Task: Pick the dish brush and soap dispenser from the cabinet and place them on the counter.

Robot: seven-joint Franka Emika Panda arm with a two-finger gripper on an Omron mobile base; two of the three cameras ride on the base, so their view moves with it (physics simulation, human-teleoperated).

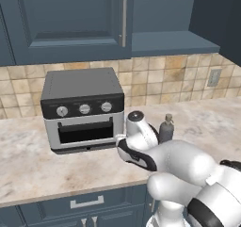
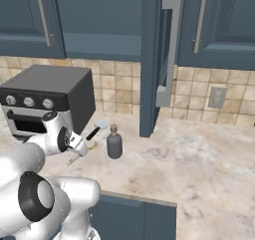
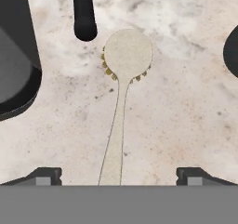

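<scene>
The dish brush [image 3: 116, 125] lies flat on the counter [image 3: 186, 121], its round cream head [image 3: 128, 51] fringed with tan bristles. Its handle runs back between my fingertips. My gripper [image 3: 120, 177] hangs open just above it, one fingertip [image 3: 44, 175] on each side and well apart, touching nothing. In the right base view the gripper [image 2: 75, 153] points down at the counter [image 2: 199, 154] left of the soap dispenser [image 2: 114, 143]. That grey bottle with a tan pump also stands upright on the counter behind my arm [image 1: 165, 127]. The cabinet [image 2: 99, 15] above has its door [image 2: 151, 60] swung open.
A black and silver toaster oven [image 1: 84, 108] stands on the counter to the left. A small white item with a black handle [image 2: 97, 129] lies just behind the brush, its handle end [image 3: 84, 14] near the brush head. There is a wall outlet [image 2: 217, 97] on the backsplash.
</scene>
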